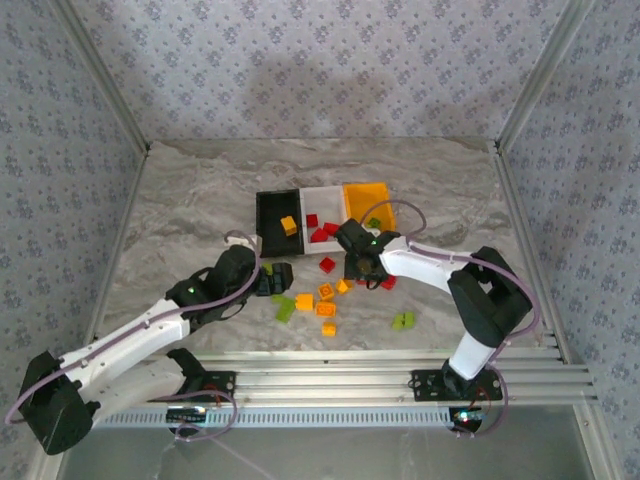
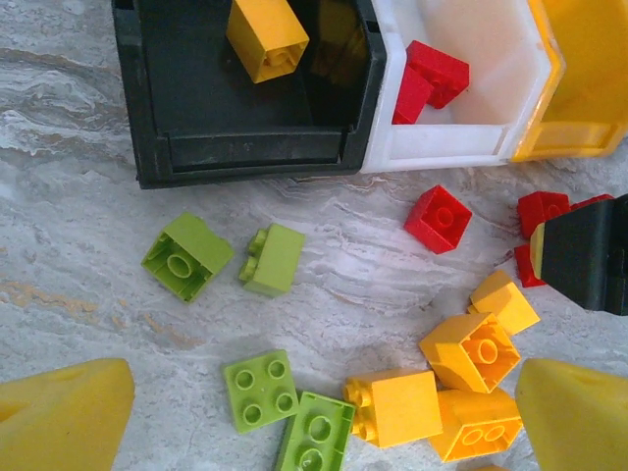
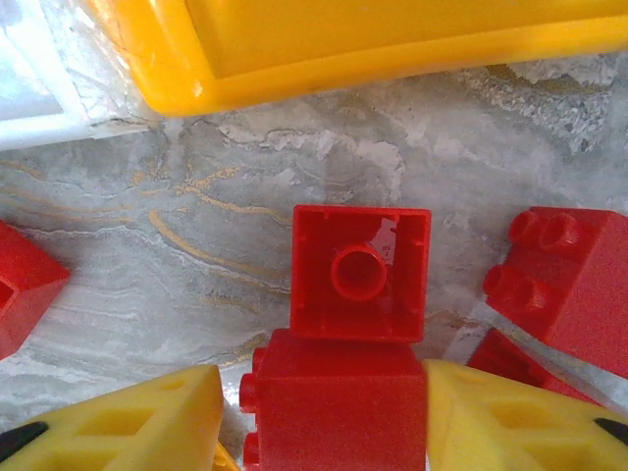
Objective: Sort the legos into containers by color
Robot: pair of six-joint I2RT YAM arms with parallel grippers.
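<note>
The black bin (image 1: 262,220) holds a yellow brick (image 1: 289,226), the white bin (image 1: 325,197) holds red bricks (image 1: 320,232), and the orange-yellow bin (image 1: 365,198) holds a green brick (image 1: 374,223). Loose legos lie in front of the bins. My right gripper (image 3: 329,422) is low over a red brick (image 3: 339,407) lying on its side. Its right finger touches the brick and the left finger stands a little off the studs. An upturned red brick (image 3: 360,273) lies just beyond it. My left gripper (image 2: 319,422) hangs wide open above green bricks (image 2: 259,390) and yellow bricks (image 2: 397,407), holding nothing.
More red bricks (image 3: 564,285) lie to the right of my right gripper (image 1: 362,272), close to the orange-yellow bin's front wall (image 3: 392,49). Two green bricks (image 2: 186,257) sit just before the black bin (image 2: 196,147). A green pair (image 1: 403,320) lies apart toward the near right.
</note>
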